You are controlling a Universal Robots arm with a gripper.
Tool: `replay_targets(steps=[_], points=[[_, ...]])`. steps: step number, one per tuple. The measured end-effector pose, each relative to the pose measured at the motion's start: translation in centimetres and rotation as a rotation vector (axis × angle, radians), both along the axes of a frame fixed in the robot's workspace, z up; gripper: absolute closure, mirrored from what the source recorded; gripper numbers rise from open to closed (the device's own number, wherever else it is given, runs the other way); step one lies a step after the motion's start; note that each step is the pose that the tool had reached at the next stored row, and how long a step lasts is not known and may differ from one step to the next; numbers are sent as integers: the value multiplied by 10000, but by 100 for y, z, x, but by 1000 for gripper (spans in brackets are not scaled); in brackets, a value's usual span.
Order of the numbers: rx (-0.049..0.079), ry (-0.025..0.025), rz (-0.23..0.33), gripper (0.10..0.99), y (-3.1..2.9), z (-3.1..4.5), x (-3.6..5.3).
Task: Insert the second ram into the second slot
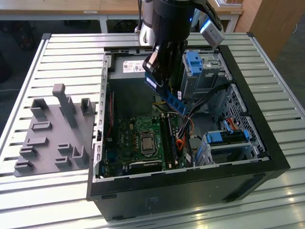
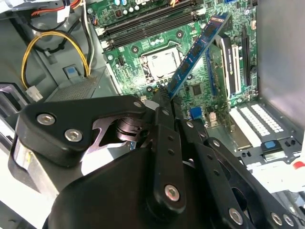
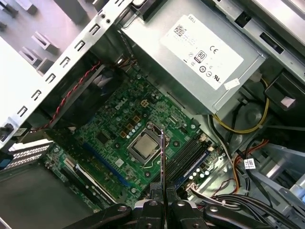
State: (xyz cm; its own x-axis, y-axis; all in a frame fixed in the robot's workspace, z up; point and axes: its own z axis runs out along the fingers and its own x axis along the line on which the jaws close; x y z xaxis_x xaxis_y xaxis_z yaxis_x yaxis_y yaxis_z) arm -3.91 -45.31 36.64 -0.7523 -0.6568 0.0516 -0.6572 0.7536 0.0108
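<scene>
The second ram (image 1: 167,99) is a long blue stick held tilted above the motherboard (image 1: 126,138) inside the open computer case (image 1: 190,176). My gripper (image 1: 161,76) is shut on its upper end. In the second wrist view the ram (image 2: 198,50) juts out from my gripper (image 2: 162,98) over the board, past the processor socket (image 2: 162,62). In the first wrist view the ram (image 3: 163,152) is edge-on, a thin line rising from my gripper (image 3: 163,191). The dark memory slots (image 1: 169,138) (image 3: 188,152) lie beside the socket, below the stick and apart from it.
A grey power supply (image 3: 200,62) fills the case's far end. Drive bays with light-blue clips (image 1: 195,62) (image 1: 228,138) and loose cables (image 1: 183,138) crowd the exterior view's right. A grey fixture plate (image 1: 52,129) lies on the slatted table on the exterior view's left.
</scene>
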Motion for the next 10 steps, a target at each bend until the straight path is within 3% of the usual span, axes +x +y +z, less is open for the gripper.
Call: replay_targets(steps=[10], points=[[-2,-11,-936,949,0,-3,-1]])
